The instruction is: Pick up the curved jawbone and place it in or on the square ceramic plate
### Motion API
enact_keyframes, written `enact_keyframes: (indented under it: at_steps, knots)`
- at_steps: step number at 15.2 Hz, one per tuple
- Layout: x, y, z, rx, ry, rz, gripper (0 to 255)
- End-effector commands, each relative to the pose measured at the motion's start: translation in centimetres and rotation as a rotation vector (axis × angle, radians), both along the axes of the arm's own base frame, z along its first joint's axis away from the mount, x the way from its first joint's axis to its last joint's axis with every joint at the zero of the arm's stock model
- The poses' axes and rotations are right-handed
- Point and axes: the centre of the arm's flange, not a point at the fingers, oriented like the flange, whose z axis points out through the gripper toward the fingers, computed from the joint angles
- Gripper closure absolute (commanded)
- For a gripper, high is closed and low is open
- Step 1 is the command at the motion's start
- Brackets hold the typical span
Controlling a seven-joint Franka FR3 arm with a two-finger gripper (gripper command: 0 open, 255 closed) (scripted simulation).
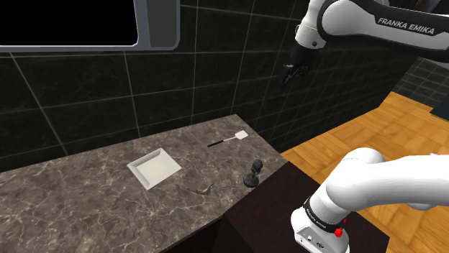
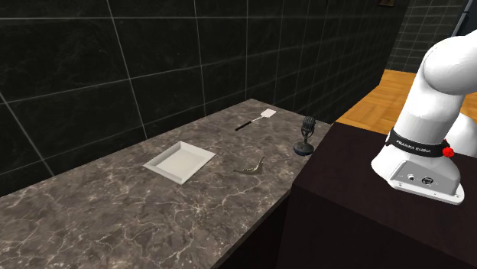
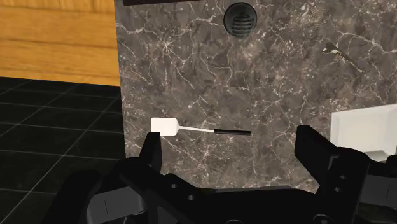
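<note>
A dark tiled wall (image 1: pixel 86 93) stands behind a long grey stone counter (image 1: pixel 72 194), and a wood floor (image 1: pixel 360 136) shows at the right of the shoulder view. My white arm (image 1: pixel 388 29) reaches across the top right of that frame. Its black gripper (image 1: pixel 291 73) hangs high in front of the wall, well above the counter. In the wrist view the two fingers stand wide apart with nothing between them, so the hand is open and empty. The white square plate (image 1: pixel 153 168) sits in the middle of the shoulder view, with nothing on it. A small spatula (image 1: pixel 229 139) lies up and to the right of the plate. A black microphone (image 1: pixel 254 175) stands at the counter's right end. The littlest thing is the curved jawbone (image 1: pixel 203 190). It lies low in the middle of the frame, near the counter's front edge, between the plate and the microphone. I think my job now is to get the hand over the bone. I should bring it down slowly and keep away from the microphone. The bone looks thin and flat, so I should go very low and turn the fingers to close across its narrow side. It could slip out.
</note>
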Motion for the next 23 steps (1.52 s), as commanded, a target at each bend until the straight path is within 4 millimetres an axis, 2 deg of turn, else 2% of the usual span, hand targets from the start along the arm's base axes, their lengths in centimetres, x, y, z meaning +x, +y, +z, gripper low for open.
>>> enact_keyframes:
  at_steps: [1, 6, 12, 23]
  knots:
    - [0.0, 0.0, 0.0, 0.000, 0.000, 0.000, 0]
    - [3.7, 0.7, -5.4, 0.052, 0.036, 0.124, 0]
    - [7.6, 2.5, -11.9, 0.115, 0.080, 0.274, 0]
    - [13.2, 8.2, -23.9, 0.230, 0.159, 0.547, 0]
